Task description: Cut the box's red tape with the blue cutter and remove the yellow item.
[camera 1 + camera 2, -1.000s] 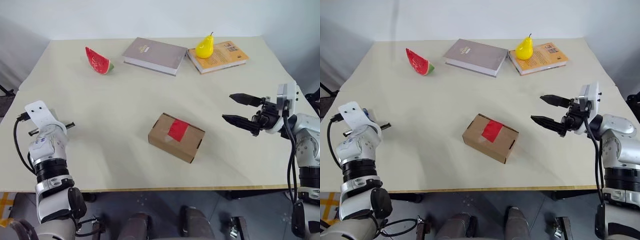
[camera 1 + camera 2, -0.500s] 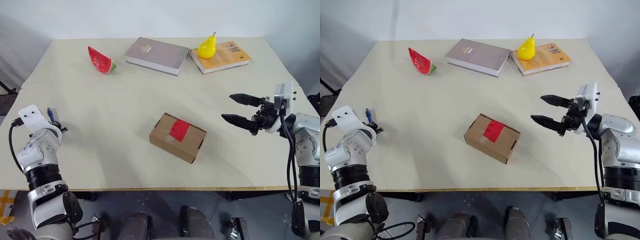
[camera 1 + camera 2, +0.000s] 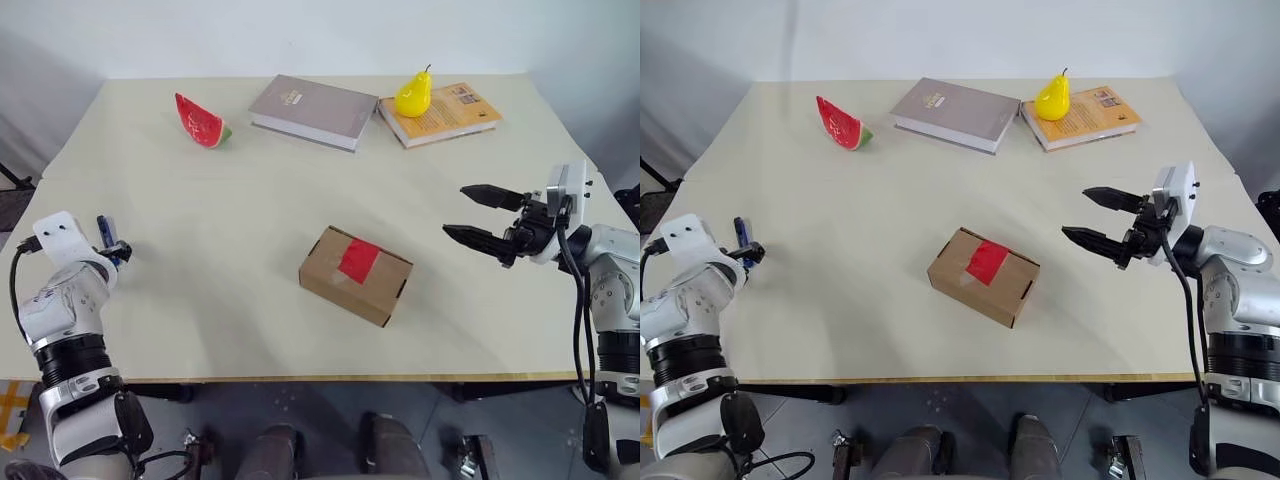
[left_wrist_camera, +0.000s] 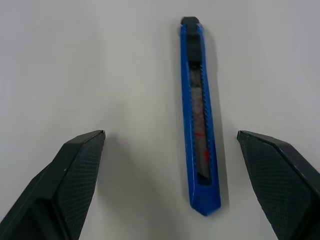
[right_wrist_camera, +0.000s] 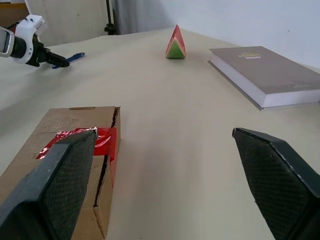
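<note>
The brown box (image 3: pixel 355 275) lies mid-table, its lid flaps held by the red tape (image 3: pixel 357 260). At the table's left edge the blue cutter (image 4: pixel 200 125) lies flat on the surface, untouched, between the wide-apart fingers of my left gripper (image 4: pixel 170 136), which is open. To the right of the box and apart from it, my right gripper (image 3: pixel 457 211) hovers above the table, open and empty, pointing toward the box. The box's taped corner (image 5: pixel 80 142) sits in front of its left finger. The yellow item is hidden.
Along the far edge are a watermelon slice (image 3: pixel 200 120), a grey book (image 3: pixel 310 110) and an orange book (image 3: pixel 455 118) with a yellow pear (image 3: pixel 412 95) on it. The table's front edge (image 3: pixel 330 378) runs just below the box.
My left gripper has gone from shut to open, and the blue cutter now lies on the table between its fingers. The right arm and the box have stayed put.
</note>
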Robot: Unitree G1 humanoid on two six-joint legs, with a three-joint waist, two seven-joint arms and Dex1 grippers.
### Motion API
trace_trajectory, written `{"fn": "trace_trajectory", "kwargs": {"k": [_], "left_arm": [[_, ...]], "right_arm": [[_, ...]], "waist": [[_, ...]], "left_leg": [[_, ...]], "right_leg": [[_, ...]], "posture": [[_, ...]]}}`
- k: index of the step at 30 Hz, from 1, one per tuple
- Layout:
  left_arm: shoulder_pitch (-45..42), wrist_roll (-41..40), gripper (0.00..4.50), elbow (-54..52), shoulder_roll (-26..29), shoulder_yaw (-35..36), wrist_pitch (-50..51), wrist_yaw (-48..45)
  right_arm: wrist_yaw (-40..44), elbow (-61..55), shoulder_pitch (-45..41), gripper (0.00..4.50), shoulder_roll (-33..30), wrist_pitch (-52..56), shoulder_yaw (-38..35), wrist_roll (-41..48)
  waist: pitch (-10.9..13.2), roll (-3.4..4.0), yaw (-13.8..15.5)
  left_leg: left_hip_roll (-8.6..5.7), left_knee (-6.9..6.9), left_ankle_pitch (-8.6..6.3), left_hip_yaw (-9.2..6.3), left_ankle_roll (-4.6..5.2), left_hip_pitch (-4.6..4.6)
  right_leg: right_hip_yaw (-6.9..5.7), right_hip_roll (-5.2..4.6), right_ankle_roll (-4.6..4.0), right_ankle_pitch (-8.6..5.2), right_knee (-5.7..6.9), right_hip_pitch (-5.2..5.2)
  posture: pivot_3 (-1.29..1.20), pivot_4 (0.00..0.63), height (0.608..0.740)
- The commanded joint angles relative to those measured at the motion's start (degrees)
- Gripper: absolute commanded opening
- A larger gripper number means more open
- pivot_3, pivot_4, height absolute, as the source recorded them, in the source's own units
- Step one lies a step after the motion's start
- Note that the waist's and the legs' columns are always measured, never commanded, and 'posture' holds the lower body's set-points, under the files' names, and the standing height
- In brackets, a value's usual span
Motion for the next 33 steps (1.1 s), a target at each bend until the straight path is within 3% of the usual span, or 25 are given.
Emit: {"fn": "trace_trajectory", "kwargs": {"k": [1,13,17,21,25,29,33], "left_arm": [[1.72,-0.54,3.87,1.82,-0.21,-1.3,2.8,-2.56],[1.28,0.72,0.4,3.21,1.35,-1.85,2.24,-4.73],[2.49,0.14,0.38,0.52,2.98,-2.89,4.03,-7.59],[8.89,-3.1,0.38,-10.14,7.92,-7.29,7.26,-19.01],[16.61,-6.52,0.38,-20.45,11.31,-8.22,2.45,-30.2],[27.36,-12.09,0.38,-30.47,18.37,-8.33,1.2,-46.17],[31.6,-14.11,0.38,-32.71,18.7,-6.36,-8.17,-54.44]], "right_arm": [[-0.24,-2.61,0.05,4.5,-1.0,0.26,-0.45,0.45],[-1.33,-4.16,0.23,4.5,-0.79,1.13,-0.24,0.37],[-1.42,-4.47,0.27,4.5,-1.02,1.39,-0.38,0.43],[-1.65,-5.32,0.44,4.5,-1.37,1.87,-0.56,0.61],[-1.55,-6.82,0.73,4.5,-1.75,2.82,-0.32,0.91],[-1.88,-10.56,0.07,4.5,-2.22,5.08,2.27,0.16],[-4.19,-16.04,-1.34,4.5,-1.94,8.81,5.29,0.3]], "waist": [[-0.02,0.04,0.01],[-0.07,0.12,0.05],[-0.07,0.12,0.02],[-0.06,0.11,-0.31],[-0.05,0.1,-0.46],[0.0,0.04,-0.77],[0.06,0.16,-1.2]], "left_leg": [[-0.01,0.0,0.0,0.01,0.0,0.01],[-0.02,0.0,0.0,0.02,0.0,0.07],[-0.02,0.0,0.0,0.02,0.0,0.07],[-0.01,-0.03,0.0,0.02,0.0,0.06],[0.04,-0.05,0.0,0.01,0.0,0.02],[0.15,-0.05,-0.03,-0.06,-0.04,-0.06],[0.21,-0.11,-0.08,-0.12,-0.06,-0.09]], "right_leg": [[0.0,-0.02,0.0,0.0,0.0,0.01],[0.04,-0.02,0.0,0.0,0.05,0.03],[0.05,-0.02,0.0,0.0,0.05,0.03],[0.07,-0.02,0.0,0.0,0.02,0.02],[0.17,-0.02,-0.01,-0.01,-0.06,0.02],[0.42,0.01,-0.07,-0.04,-0.19,0.02],[0.46,-0.04,-0.15,-0.08,-0.32,0.02]], "posture": [[0.0,0.15,0.74],[0.0,0.15,0.74],[0.0,0.15,0.74],[0.0,0.15,0.74],[0.0,0.15,0.74],[0.0,0.15,0.74],[0.0,0.15,0.74]]}}
